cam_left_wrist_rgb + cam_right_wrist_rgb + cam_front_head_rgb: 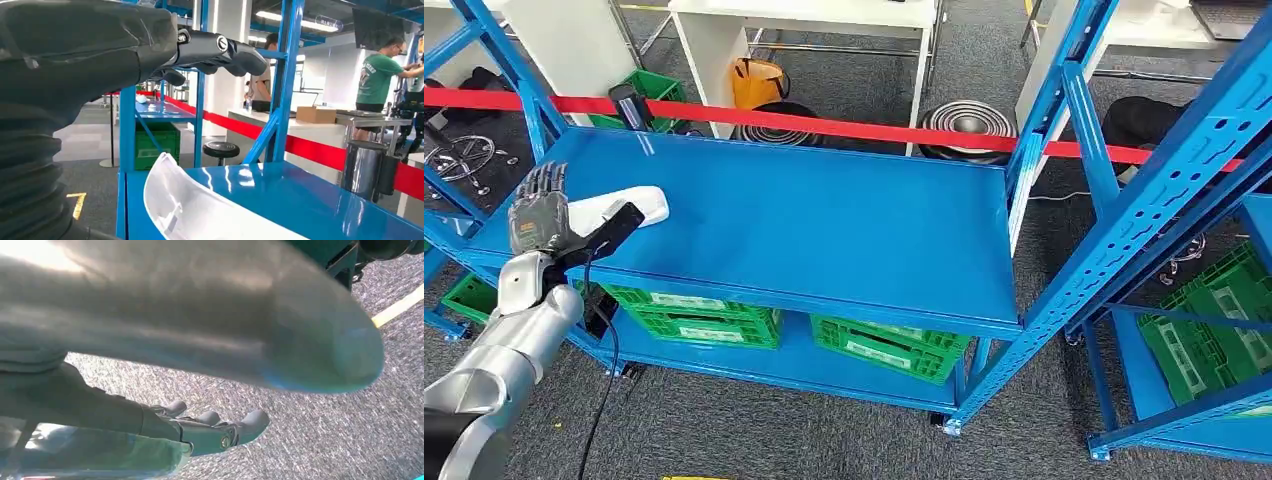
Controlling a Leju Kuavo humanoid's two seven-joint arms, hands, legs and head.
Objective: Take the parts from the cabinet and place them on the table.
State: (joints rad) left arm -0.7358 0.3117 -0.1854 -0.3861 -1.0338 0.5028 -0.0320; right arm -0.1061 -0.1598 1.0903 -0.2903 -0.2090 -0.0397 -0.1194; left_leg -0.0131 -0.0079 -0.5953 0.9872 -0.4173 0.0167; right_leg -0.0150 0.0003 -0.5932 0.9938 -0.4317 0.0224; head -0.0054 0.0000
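A white curved part (632, 207) lies at the left end of the blue cabinet shelf (824, 220). My left hand (539, 212) stands just beside it at the shelf's left edge, fingers spread and pointing up, its dark wrist camera reaching over the part. In the left wrist view the glossy white part (200, 210) lies under my fingers (225, 50), a gap between them. My right hand (210, 430) hangs over grey carpet, its fingers stretched out straight, a pale glossy shape blurred and very close to the camera.
Green crates (704, 315) sit on the lower shelf. A red tape (844, 125) runs behind the cabinet, and a black device (629, 105) stands at its back left corner. A second blue rack (1204, 200) stands to the right. A person (377, 85) works in the distance.
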